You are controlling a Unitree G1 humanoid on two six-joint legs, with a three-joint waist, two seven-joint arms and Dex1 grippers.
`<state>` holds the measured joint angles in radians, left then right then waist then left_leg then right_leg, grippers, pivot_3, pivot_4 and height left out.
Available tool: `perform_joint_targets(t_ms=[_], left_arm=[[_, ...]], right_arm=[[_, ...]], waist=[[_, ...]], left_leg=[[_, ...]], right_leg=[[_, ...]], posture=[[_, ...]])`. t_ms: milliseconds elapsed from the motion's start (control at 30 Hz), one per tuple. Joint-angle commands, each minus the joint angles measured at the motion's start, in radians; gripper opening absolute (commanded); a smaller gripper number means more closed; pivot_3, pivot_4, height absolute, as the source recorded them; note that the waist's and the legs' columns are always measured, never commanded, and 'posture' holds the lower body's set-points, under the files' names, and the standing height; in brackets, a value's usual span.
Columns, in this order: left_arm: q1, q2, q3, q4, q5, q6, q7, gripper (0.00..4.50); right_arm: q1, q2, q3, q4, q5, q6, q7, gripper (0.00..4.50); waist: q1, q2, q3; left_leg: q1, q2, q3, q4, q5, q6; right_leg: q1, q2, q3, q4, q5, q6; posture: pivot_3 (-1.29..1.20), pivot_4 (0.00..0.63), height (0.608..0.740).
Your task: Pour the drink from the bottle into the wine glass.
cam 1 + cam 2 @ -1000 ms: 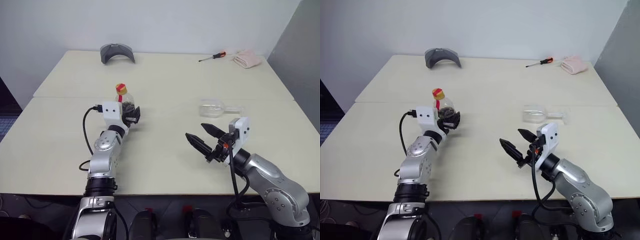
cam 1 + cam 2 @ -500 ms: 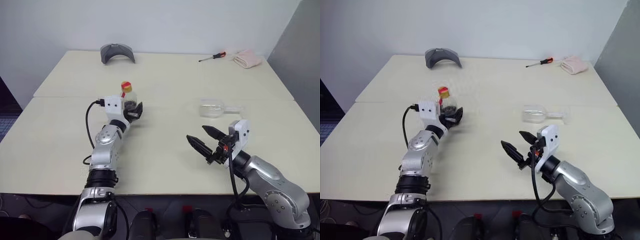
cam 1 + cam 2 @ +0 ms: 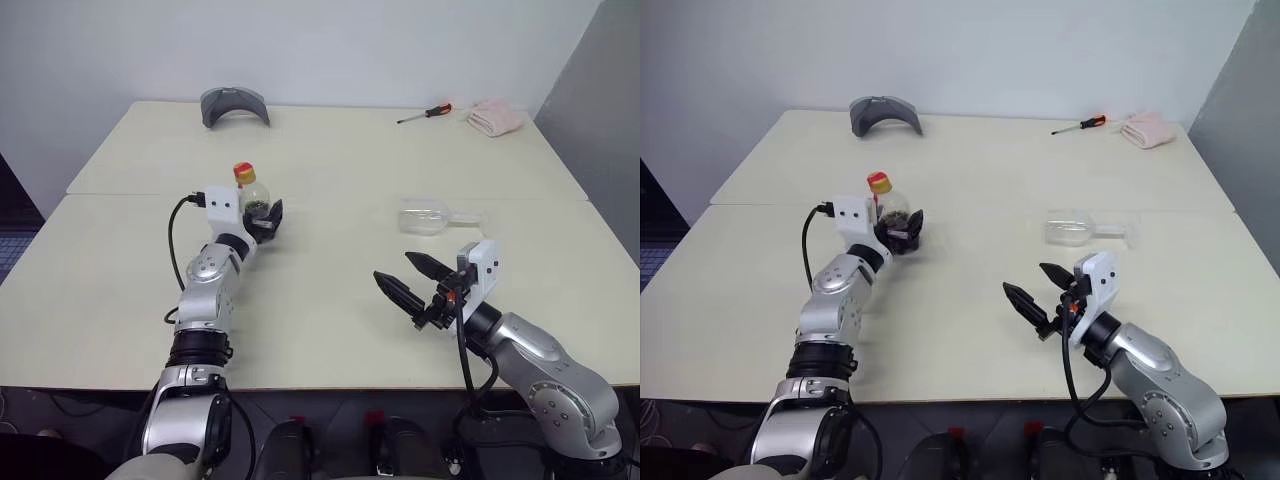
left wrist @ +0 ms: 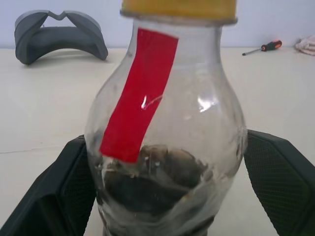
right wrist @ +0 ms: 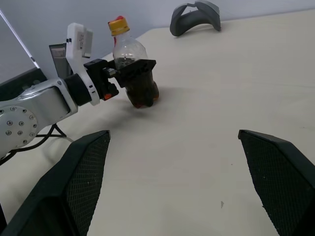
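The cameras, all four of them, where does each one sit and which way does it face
Left eye view, right eye view: on the head, facing forward and down over the table; both arms show.
Left wrist view: on the left wrist, facing along the fingers at the bottle.
Right wrist view: on the right wrist, facing past its open fingers toward the left gripper.
Shared: bottle, grey curved piece.

Both arms are cast in silver-grey metal with rounded joint housings and black bands at the lower segments. Each wrist carries a white boxy camera module. A black cable loops from the left module back along the arm. The left hand (image 3: 902, 231) and right hand (image 3: 405, 282) have black tapered fingers with finely textured pads; small red-orange fittings sit at the right wrist.
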<state>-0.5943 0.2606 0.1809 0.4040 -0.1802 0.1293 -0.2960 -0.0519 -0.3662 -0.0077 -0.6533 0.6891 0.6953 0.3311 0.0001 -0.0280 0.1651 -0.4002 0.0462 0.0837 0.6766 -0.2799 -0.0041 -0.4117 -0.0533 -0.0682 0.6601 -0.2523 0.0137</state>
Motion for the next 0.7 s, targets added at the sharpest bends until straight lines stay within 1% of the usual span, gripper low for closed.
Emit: perform_joint_targets(t_ms=[33,267,533,700], left_arm=[[-0.026,0.018,0.007,0.003,-0.009,-0.014,-0.015,4.50],[-0.070,0.027,0.007,0.105,-0.021,-0.024,-0.062,4.50],[-0.175,0.026,0.000,0.269,-0.012,-0.093,-0.104,4.50],[-0.206,0.025,-0.005,0.315,-0.007,-0.122,-0.121,4.50]], right_arm=[[-0.002,-0.004,-0.012,-0.037,0.006,-0.019,0.008,4.46],[-0.007,-0.005,-0.009,-0.038,0.009,-0.017,0.006,4.46],[-0.006,-0.003,-0.009,-0.042,0.011,-0.013,-0.003,4.46],[-0.001,-0.003,-0.009,-0.046,0.009,-0.013,-0.007,4.46]], waist=[[0.000,0.000,0.000],[0.000,0.000,0.000],[0.000,0.000,0.000],[-0.001,0.000,0.000]], left_leg=[[0.000,0.000,0.000,0.000,0.000,0.000],[0.000,0.000,0.000,0.000,0.000,0.000],[0.000,0.000,0.000,0.000,0.000,0.000],[0.000,0.000,0.000,0.000,0.000,0.000]], right_leg=[[0.000,0.000,0.000,0.000,0.000,0.000],[0.000,0.000,0.000,0.001,0.000,0.000],[0.000,0.000,0.000,0.000,0.000,0.000],[0.000,0.000,0.000,0.000,0.000,0.000]], posture=[[0.00,0.150,0.740],[0.00,0.150,0.740],[0.00,0.150,0.740],[0.00,0.150,0.740]])
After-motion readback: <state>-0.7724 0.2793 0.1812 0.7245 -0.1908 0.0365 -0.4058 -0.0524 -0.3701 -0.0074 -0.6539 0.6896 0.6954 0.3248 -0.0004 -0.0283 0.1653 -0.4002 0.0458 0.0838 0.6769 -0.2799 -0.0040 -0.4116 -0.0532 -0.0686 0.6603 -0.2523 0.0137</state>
